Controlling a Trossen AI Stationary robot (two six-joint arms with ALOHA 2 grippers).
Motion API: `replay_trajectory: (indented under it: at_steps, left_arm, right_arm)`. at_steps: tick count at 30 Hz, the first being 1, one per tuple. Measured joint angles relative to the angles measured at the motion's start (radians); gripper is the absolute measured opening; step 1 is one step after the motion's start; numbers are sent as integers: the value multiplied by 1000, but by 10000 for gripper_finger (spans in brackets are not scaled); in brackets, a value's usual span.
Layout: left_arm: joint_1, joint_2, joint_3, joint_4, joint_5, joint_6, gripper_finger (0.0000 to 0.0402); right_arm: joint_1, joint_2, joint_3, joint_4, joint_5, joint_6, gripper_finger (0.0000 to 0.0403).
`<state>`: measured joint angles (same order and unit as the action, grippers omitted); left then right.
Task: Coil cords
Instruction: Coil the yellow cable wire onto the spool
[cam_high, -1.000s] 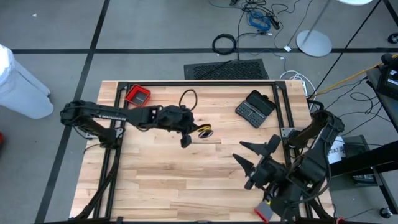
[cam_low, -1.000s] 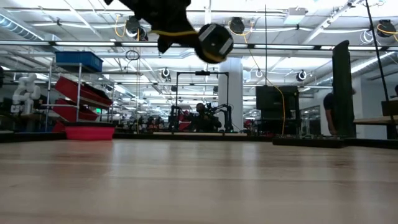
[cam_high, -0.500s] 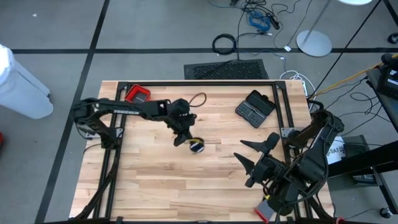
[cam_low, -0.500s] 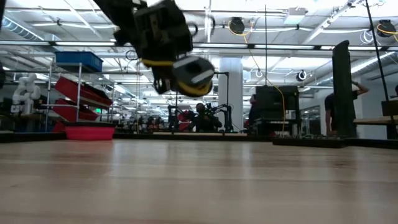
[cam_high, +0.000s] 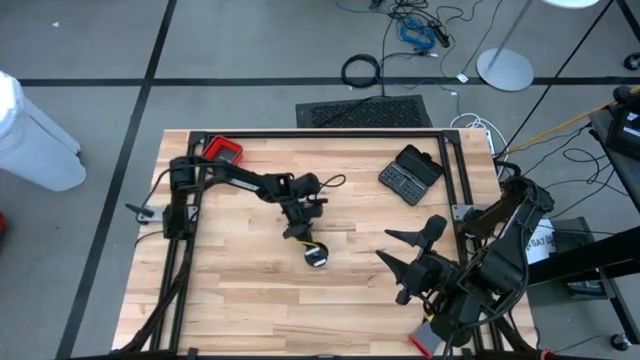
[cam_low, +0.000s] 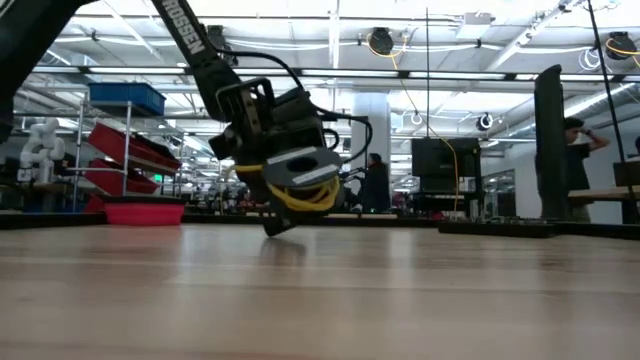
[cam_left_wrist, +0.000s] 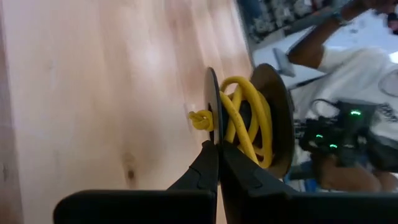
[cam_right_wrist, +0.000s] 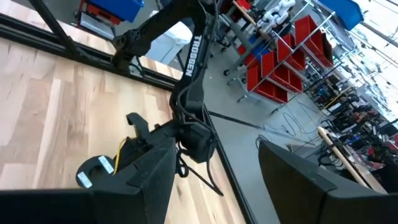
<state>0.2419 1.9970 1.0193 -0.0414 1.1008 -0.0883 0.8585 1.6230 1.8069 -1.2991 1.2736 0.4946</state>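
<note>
My left gripper (cam_high: 305, 238) is near the table's middle, shut on a small spool (cam_high: 316, 253). The spool has two dark discs with the yellow cord (cam_left_wrist: 247, 118) wound between them; a yellow knot (cam_left_wrist: 200, 119) sticks out through one disc. In the low view the spool (cam_low: 300, 178) hangs close above the tabletop. It also shows in the right wrist view (cam_right_wrist: 93, 172). I cannot make out a separate black cord. My right gripper (cam_high: 400, 256) is open and empty at the near right. My left gripper pinches the rim of one disc (cam_left_wrist: 212, 134) between its two shut fingers, edge-on. The fingers slant down from the table's far left. The spool sits tilted below the fingertips; whether it touches the wood, I cannot tell.
A red box (cam_high: 222, 152) lies at the far left corner. A black flat case (cam_high: 410, 173) lies at the far right. A black frame rail (cam_high: 320, 134) runs along the table's far edge. Bare wood (cam_high: 250, 300) lies on the near side of the spool.
My left gripper has gone down and toward the table's near edge with the spool, turning as it went. The spool has come from high above the table to close above the wood and has tipped over.
</note>
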Motion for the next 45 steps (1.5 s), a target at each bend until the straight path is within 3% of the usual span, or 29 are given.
replay_trajectory:
  at_steps: [9, 15, 19, 27, 32, 34, 38, 45]
  left_arm:
    - [42, 42, 3, 22, 32, -10, 4]
    - [49, 29, 39, 16, -51, -49, 4]
    - [53, -14, 66, -39, -172, -36, 4]
    - [34, -153, 125, -264, -610, 98, 4]
    - [-7, -183, 130, -285, -754, 98, 4]
    - [-20, -180, 130, -295, -768, 97, 4]
    - [-42, -182, 130, -301, -766, 96, 4]
    - [-63, -185, 133, -300, -779, 94, 4]
  right_arm:
    - [0, 0, 0, 1, 0, -2, 215]
    - [-2, 0, 0, 1, 1, -8, 215]
    - [-7, 0, 0, 0, 3, -8, 215]
    - [-9, 0, 0, -3, 4, -8, 215]
    - [-19, 0, 0, -6, -1, 25, 215]
    - [-35, 0, 0, -16, -56, 117, 215]
    - [-108, 0, -14, -13, -289, 236, 215]
    - [-258, 0, -170, 118, -484, 95, 215]
